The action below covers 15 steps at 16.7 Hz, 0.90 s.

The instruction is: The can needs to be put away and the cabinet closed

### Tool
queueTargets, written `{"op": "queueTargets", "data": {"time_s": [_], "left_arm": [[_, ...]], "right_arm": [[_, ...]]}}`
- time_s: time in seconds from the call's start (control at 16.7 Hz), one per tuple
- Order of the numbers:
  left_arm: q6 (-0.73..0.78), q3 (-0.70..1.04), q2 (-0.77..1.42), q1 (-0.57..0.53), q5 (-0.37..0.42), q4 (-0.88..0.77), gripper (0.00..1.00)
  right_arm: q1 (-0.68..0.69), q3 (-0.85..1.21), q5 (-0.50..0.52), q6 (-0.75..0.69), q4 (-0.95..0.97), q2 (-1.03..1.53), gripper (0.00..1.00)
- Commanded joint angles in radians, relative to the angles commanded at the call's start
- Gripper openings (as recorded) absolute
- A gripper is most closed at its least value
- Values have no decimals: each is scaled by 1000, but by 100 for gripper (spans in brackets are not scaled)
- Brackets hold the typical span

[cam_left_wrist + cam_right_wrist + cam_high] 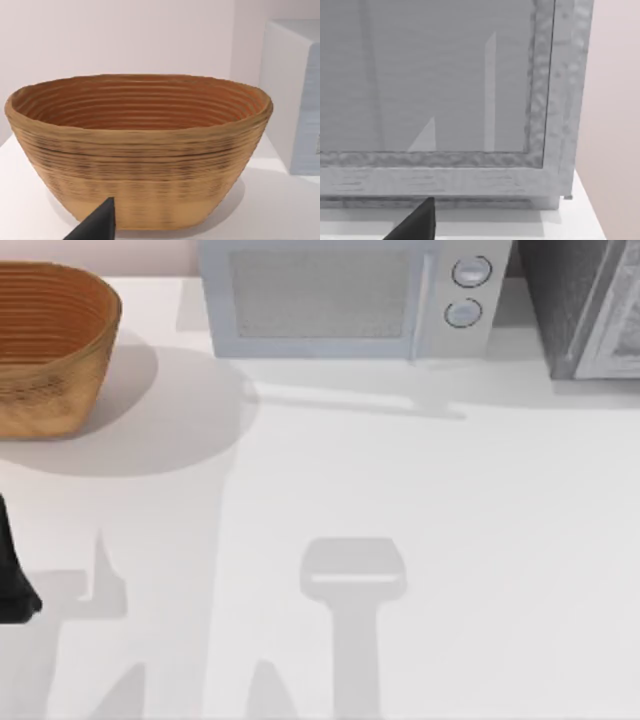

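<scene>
White tabletop (420, 540) fills most of the top view. A woven basket (45, 345) is set at its far left corner, a microwave (350, 300) with two round knobs (470, 290) at the far middle, and a grey speckled cabinet (590, 305) at the far right. No writing can be read on any of them. The left arm (12, 575) is seen at the left edge. The left gripper (97, 225) faces the basket, the right gripper (417, 222) the cabinet; whether either claw is apart or together cannot be told.

Bright, even light — soft grey shadows across the table (480, 540); no glare
</scene>
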Motion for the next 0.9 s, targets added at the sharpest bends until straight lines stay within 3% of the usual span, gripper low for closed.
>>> {"op": "queueTargets", "data": {"time_s": [0.42, 0.9], "left_arm": [[0, 0, 0, 0, 0, 0, 100], [0, 0, 0, 0, 0, 0, 100]], "right_arm": [[3, 84, 1, 0, -104, -16, 100], [-4, 556, -7, 0, -648, -88, 100]]}}
